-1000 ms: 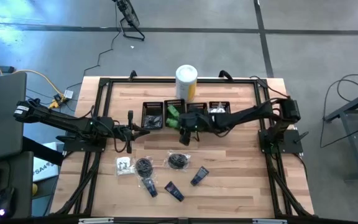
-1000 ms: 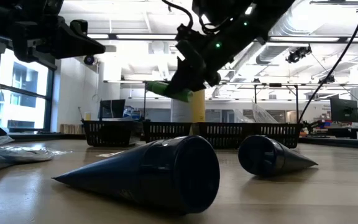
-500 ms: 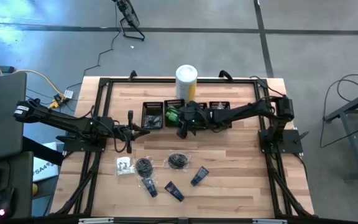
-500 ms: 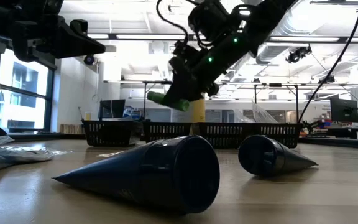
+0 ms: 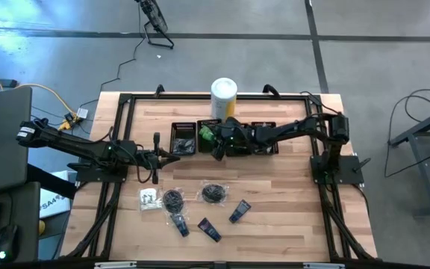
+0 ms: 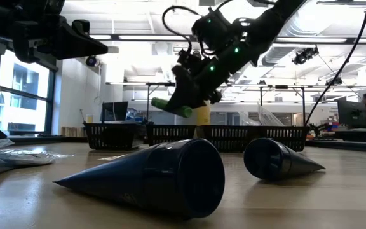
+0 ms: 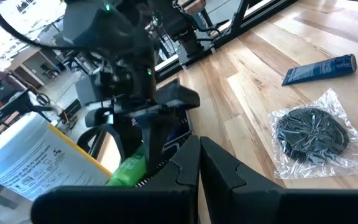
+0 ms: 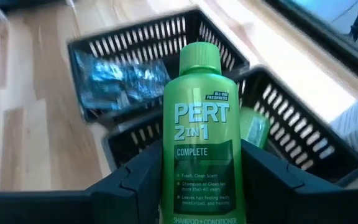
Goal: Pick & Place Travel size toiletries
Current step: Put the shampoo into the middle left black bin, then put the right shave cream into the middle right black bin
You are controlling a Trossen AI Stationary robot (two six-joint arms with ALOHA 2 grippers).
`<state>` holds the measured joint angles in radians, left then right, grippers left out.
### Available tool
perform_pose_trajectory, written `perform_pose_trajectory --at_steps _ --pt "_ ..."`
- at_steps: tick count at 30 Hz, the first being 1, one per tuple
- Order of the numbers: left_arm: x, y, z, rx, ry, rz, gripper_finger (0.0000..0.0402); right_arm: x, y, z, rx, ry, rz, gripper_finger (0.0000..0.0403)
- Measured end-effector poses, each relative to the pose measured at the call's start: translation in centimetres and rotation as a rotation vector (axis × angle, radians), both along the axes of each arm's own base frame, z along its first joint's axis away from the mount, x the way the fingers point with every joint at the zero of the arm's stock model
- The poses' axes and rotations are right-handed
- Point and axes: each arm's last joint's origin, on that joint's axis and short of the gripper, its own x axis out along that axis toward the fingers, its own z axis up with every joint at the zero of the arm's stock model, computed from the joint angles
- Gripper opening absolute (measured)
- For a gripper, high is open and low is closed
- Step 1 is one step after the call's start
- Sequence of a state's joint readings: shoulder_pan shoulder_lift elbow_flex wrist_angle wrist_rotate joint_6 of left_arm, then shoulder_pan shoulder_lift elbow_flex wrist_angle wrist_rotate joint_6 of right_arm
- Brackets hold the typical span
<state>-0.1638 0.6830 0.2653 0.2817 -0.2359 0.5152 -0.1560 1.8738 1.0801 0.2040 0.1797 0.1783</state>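
R end effector [image 8: 201, 168] clamped on green bottle [image 8: 201, 134] over bins [image 8: 135, 43]; L end effector [image 5: 172, 155] together.

Green shampoo bottle's [image 8: 202, 130] base cut off where we look past the right wrist, bagged bundle [image 8: 118, 78] in the bin [image 8: 135, 43] blurred, left fingertips hidden from us.

Four black mesh bins [image 5: 184, 138], three dark blue tubes [image 5: 239, 211], one canister [image 5: 224, 98].
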Motion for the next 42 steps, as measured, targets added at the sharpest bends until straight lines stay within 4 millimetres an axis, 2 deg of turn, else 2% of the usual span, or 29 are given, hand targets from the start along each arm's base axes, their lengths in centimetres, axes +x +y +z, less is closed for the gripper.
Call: perform_pose_trajectory --at_steps 8,28,38,42 --pt "0.0 0.0 0.1 -0.001 -0.006 0.000 0.0008 0.4 -0.1 -1.5 -0.011 0.026 0.007 0.0176" --pt "0.0 0.0 0.1 -0.001 -0.007 0.000 0.0008 0.3 -0.1 -1.7 -0.008 0.042 0.010 0.0177" --pt "0.0 0.0 0.1 -0.001 -0.007 0.000 0.0008 0.3 -0.1 -1.7 -0.025 0.044 -0.014 0.0233" --pt "0.0 0.0 0.1 -0.001 -0.007 0.000 0.0008 0.3 0.1 -1.4 -0.034 0.039 -0.002 0.0238"
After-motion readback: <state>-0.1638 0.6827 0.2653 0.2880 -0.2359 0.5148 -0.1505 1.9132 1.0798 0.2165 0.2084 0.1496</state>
